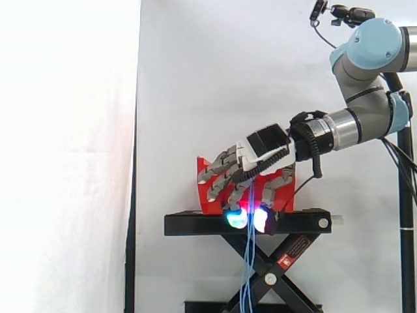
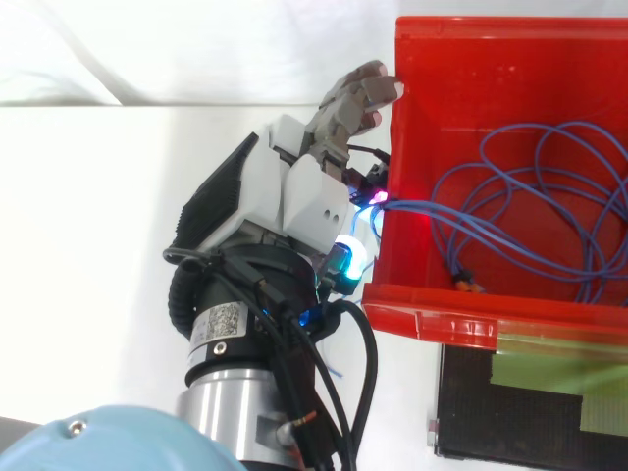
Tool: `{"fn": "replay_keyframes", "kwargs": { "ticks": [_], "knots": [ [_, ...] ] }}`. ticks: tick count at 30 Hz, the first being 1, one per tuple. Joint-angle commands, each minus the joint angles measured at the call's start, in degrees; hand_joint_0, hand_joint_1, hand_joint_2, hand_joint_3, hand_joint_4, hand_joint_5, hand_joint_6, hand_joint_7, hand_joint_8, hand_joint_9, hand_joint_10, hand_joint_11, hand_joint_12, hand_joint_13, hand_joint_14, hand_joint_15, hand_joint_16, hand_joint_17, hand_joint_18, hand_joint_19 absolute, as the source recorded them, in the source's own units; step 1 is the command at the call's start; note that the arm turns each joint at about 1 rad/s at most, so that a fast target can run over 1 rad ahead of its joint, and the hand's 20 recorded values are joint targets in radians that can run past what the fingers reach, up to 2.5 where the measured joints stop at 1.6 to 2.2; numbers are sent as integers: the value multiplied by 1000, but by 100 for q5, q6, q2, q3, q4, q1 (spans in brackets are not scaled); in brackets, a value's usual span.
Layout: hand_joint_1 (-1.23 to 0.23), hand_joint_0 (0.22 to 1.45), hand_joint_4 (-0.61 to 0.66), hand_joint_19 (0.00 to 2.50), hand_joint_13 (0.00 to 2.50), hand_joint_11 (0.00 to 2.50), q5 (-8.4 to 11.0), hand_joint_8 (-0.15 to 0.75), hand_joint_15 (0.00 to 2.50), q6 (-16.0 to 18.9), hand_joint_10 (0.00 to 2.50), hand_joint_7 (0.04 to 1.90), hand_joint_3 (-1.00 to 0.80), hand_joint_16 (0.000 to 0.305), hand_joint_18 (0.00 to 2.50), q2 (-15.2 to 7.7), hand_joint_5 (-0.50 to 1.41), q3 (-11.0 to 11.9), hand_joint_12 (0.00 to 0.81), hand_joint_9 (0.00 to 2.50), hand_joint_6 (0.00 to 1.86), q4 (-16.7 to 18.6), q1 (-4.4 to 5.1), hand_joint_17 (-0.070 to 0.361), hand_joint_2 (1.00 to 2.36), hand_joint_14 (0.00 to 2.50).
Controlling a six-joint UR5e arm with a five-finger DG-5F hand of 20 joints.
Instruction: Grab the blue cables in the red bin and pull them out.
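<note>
The red bin (image 2: 491,44) sits on a black stand (image 1: 195,225). Loops of thin blue cables (image 2: 535,201) lie inside it, and a few strands cross its left wall to my hand (image 2: 304,196). My hand (image 1: 260,149) hangs in front of the bin in the side view, its fingers curled downward and pinching the strands between glowing fingertips (image 1: 238,218). From that pinch the blue cables (image 1: 247,274) drop straight down past the stand's front edge. In the top view the hand is just outside the bin's left wall.
The black stand rests on a scissor lift (image 1: 270,277) with crossed legs, before a white curtain. A strip of green tape (image 2: 549,378) lies on the stand's top beside the bin. The arm enters from the right in the side view.
</note>
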Motion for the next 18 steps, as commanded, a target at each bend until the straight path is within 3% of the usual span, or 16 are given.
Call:
{"fn": "replay_keyframes", "kwargs": {
  "ticks": [1,18],
  "knots": [
    [-832,839,268,611,322,400,4,263,338,-7,15,744,-1000,44,287,-9,894,-23,327,595,0,0,5,99,1000,13],
    [-833,839,271,610,322,402,-14,263,337,-16,13,752,-1000,44,291,-9,901,-49,327,598,0,35,5,98,1000,13]
  ]
}}
